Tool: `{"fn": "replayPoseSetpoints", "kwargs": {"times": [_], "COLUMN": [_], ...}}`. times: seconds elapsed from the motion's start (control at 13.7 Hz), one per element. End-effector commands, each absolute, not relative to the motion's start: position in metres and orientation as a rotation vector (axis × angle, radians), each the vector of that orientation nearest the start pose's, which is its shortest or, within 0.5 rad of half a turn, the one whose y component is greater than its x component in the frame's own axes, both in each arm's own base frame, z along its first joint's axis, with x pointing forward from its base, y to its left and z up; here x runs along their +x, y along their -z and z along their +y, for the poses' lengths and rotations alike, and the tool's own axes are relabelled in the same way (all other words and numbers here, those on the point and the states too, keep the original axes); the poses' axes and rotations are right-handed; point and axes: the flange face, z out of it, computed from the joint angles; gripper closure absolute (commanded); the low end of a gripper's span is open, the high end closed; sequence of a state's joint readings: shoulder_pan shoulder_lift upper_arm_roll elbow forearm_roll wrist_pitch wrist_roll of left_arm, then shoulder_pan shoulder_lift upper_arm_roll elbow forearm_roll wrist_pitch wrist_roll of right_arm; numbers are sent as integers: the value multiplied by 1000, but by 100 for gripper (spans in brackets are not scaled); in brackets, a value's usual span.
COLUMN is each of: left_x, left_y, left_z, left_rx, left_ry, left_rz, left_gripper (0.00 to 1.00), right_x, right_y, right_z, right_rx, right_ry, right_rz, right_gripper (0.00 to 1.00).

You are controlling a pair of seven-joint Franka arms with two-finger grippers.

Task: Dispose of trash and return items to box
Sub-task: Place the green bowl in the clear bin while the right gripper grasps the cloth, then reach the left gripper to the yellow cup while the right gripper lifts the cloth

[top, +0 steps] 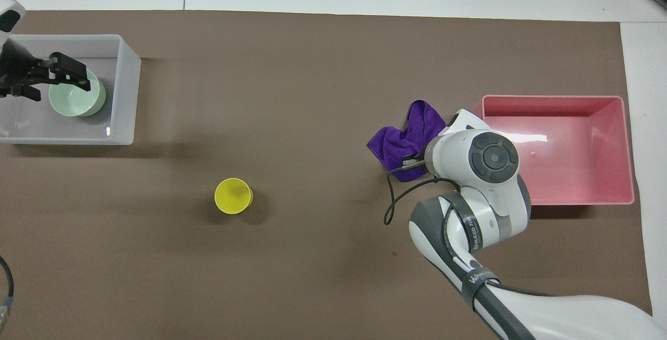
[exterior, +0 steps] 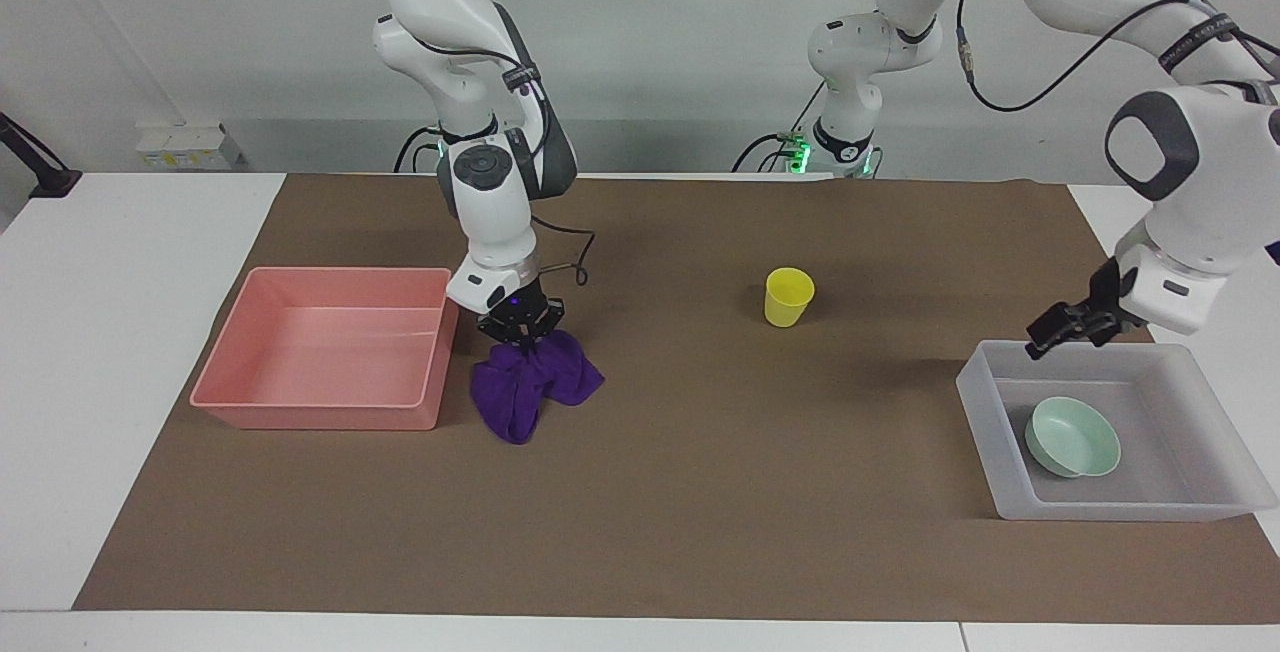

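Note:
The purple rag (exterior: 530,387) lies on the brown mat beside the pink bin (exterior: 320,414); it also shows in the overhead view (top: 398,144). My right gripper (exterior: 520,329) is down on the rag's nearer edge, shut on the cloth; in the overhead view its wrist hides it. The mint-green bowl (exterior: 1072,437) sits in the translucent tray (exterior: 985,422), also seen from overhead as the bowl (top: 78,99) in the tray (top: 122,95). My left gripper (exterior: 1062,337) is open and empty, raised over the tray (top: 54,76). The yellow cup (exterior: 788,295) stands upright mid-mat (top: 233,195).
The pink bin (top: 628,147) holds nothing, at the right arm's end of the mat. A black cable (top: 391,204) loops from the right wrist over the mat near the rag. The brown mat (exterior: 700,512) covers most of the white table.

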State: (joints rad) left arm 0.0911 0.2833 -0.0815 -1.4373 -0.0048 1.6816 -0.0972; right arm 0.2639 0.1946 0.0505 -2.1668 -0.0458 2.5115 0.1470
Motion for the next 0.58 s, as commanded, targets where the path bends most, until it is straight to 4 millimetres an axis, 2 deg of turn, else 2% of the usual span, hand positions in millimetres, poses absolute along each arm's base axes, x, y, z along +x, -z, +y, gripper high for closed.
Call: {"fn": "replayPoseSetpoints", "kwargs": {"times": [0.0,0.07,0.29,0.36,0.51], "left_x": [589,568,513,502,494], "left_y": [-518,-509,-468,-450,-425], "left_z": [-38,-63,-106,-118,-145], "left_rx": [-3141,-3137,-3145,-3170,-3250], "left_ry": [-160,-176,-214,-228,-184], "left_rz": [-57,11,127,141,148], "left_gripper": [0,0,0,0,0], "right_x": [548,550,559,564,569], "right_y": [-330,-336,-364,-385,-424], "right_z": [175,176,174,171,164], "right_rx": [-3103,-3107,-3111,-3115,-3129], "right_ry": [232,218,222,225,197], "right_rz": [-327,-324,-296,-282,-261], "right_gripper": [100,100,100,100,100]}}
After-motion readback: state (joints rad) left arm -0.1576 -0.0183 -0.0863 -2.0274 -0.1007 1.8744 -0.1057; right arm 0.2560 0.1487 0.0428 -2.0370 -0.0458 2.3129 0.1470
